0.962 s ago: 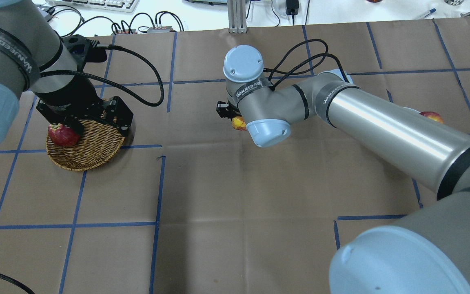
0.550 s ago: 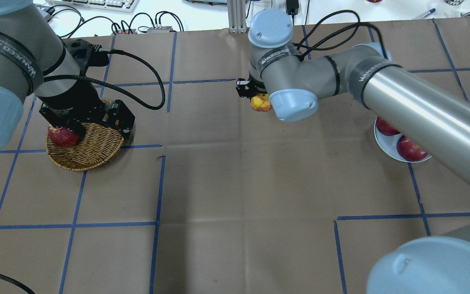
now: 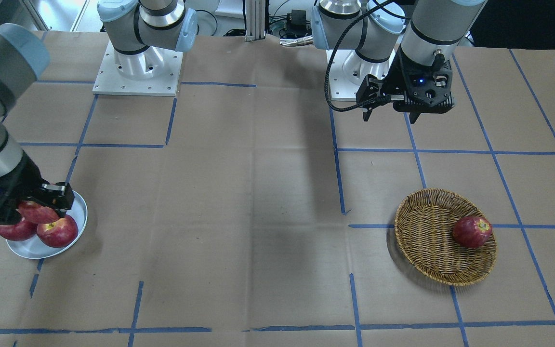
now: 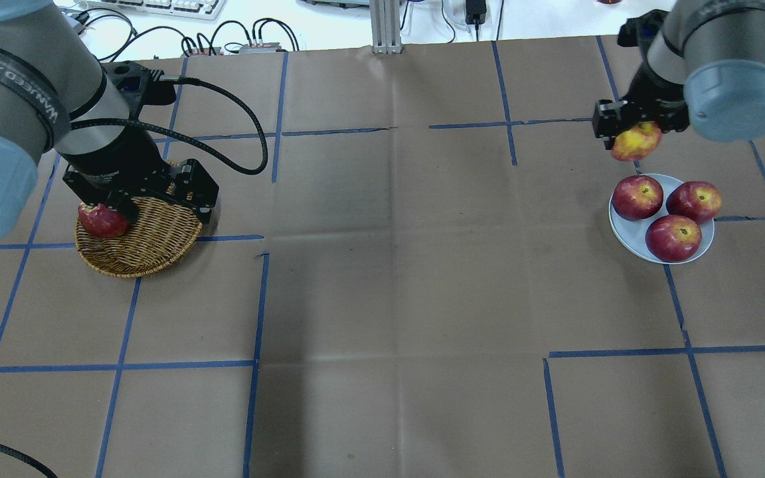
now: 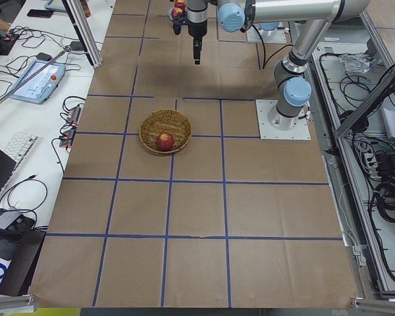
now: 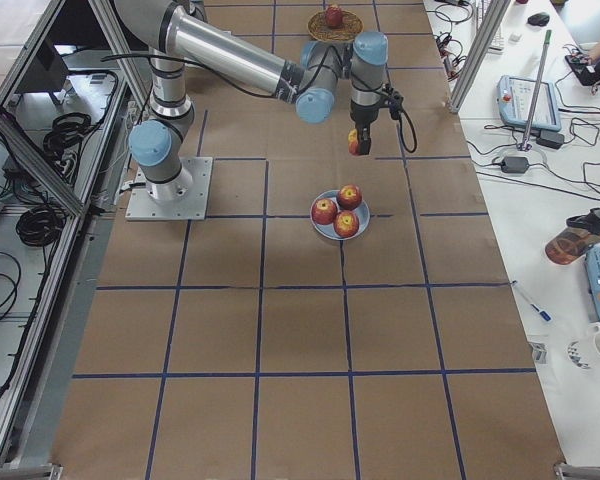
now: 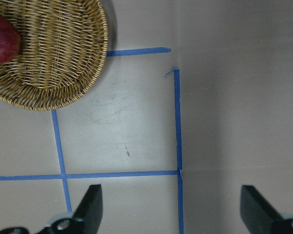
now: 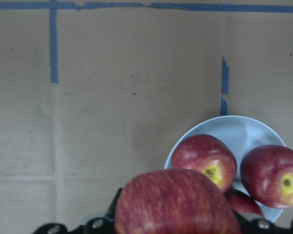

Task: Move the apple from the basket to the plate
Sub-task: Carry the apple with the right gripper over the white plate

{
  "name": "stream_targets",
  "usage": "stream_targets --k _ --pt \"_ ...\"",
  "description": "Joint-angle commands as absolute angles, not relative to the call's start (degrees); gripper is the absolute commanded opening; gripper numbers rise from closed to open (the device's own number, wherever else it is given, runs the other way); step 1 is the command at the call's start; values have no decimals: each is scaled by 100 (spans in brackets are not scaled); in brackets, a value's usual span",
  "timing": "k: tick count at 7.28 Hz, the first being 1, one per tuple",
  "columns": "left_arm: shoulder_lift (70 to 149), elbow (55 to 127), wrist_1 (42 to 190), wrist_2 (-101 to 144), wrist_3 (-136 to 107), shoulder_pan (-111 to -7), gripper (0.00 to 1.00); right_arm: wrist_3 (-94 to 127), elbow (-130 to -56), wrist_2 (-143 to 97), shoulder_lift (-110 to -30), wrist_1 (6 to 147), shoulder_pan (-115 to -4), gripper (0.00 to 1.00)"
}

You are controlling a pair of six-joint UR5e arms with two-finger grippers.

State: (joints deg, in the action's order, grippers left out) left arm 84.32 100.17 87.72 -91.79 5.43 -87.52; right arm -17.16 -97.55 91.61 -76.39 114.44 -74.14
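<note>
My right gripper point(image 4: 635, 131) is shut on the pinkish-red apple point(image 4: 635, 142) with its yellow patch and holds it in the air just beyond the far left edge of the white plate point(image 4: 706, 247). The held apple fills the bottom of the right wrist view point(image 8: 176, 207), with the plate point(image 8: 234, 122) below and to the right. Three darker red apples point(image 4: 673, 238) lie on the plate. The wicker basket point(image 4: 150, 249) holds one dark red apple point(image 4: 100, 221). My left gripper point(image 7: 171, 200) hangs open and empty beside the basket.
Brown paper with blue tape lines covers the table point(image 4: 389, 265). Cables and a keyboard point(image 4: 157, 5) lie past the far edge. An aluminium post point(image 4: 386, 26) stands at the back middle. Both arm bases point(image 3: 138, 67) sit at the robot's side.
My right arm has swung to the right with the apple, from the middle of the table to beside the plate. The left arm has stayed beside the basket.
</note>
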Motion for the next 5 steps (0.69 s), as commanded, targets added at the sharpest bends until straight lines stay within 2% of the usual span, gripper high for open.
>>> stream_targets --k 1,5 --pt "8437 10020 8771 -9158 536 -8754 99 -2731 -10123 9158 -7524 11522 -6568 48" --pt "8437 9985 8789 -9158 536 -8754 99 -2795 -10266 9158 -7163 11707 -6548 48"
